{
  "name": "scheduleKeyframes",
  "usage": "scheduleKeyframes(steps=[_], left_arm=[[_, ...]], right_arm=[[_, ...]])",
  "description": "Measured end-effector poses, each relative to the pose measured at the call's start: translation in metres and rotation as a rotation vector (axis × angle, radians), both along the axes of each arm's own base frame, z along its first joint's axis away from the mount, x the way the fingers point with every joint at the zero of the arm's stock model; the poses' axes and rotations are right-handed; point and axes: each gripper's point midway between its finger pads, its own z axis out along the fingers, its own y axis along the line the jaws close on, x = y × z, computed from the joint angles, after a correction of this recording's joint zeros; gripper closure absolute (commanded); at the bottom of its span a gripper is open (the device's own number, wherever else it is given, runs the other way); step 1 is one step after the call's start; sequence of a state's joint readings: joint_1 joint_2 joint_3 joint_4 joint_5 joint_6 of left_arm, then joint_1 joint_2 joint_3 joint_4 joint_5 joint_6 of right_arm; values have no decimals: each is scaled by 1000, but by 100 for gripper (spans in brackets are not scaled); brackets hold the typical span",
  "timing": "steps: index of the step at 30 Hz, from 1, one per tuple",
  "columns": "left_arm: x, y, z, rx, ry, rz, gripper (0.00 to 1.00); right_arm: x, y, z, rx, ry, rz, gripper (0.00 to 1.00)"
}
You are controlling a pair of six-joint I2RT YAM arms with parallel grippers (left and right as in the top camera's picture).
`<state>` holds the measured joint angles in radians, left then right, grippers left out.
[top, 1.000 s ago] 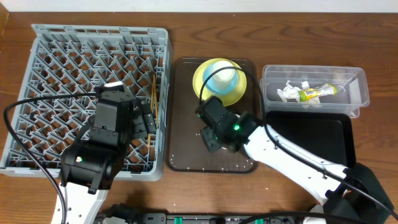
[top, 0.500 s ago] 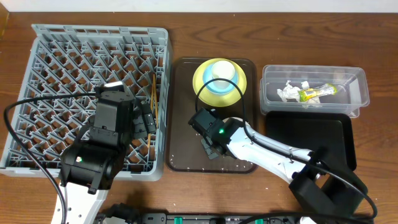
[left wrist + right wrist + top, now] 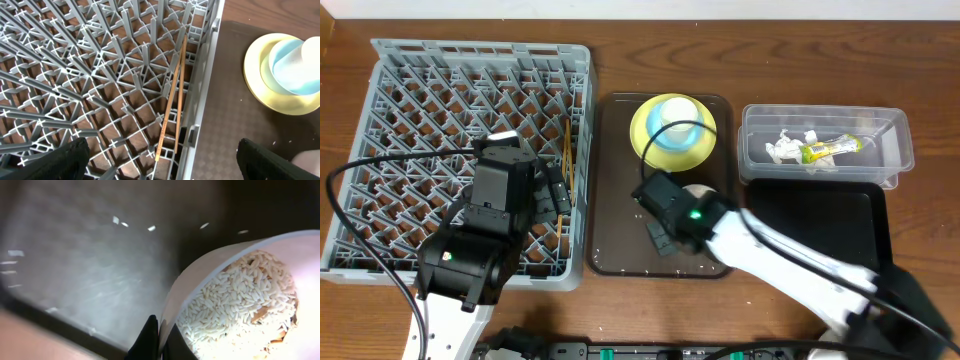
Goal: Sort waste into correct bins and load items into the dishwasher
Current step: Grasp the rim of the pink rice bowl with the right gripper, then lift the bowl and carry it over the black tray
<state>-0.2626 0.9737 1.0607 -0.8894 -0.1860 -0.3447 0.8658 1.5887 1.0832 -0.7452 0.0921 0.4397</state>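
Grey lattice rack (image 3: pixel 420 100), yellow plate (image 3: pixel 252 70) — white bowl (image 3: pixel 197 282)

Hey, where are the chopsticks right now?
The chopsticks lie inside the rack, along its right edge in the overhead view, just left of the brown tray.

The overhead camera looks straight down from well above, taking in my whole table (image 3: pixel 920 60) — grey rack (image 3: pixel 480 100), brown tray (image 3: pixel 615 150) and all. My left wrist camera slants down over the rack's right edge, fairly near; it shares the chopsticks (image 3: pixel 171 100) and yellow plate (image 3: pixel 252 75) with overhead. My right wrist camera sits tight against the white bowl (image 3: pixel 186 282).
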Motion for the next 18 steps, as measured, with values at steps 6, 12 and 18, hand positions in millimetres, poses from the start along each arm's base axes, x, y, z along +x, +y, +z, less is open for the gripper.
scheduleKeyframes(steps=[6, 12, 18], left_arm=[[0, 0, 0, 0, 0, 0, 5], [0, 0, 0, 0, 0, 0, 5], [0, 0, 0, 0, 0, 0, 5]], right_arm=[[0, -38, 54, 86, -29, -109, 99], [15, -95, 71, 164, 32, -302, 99], [31, -136, 82, 294, 77, -410, 99]])
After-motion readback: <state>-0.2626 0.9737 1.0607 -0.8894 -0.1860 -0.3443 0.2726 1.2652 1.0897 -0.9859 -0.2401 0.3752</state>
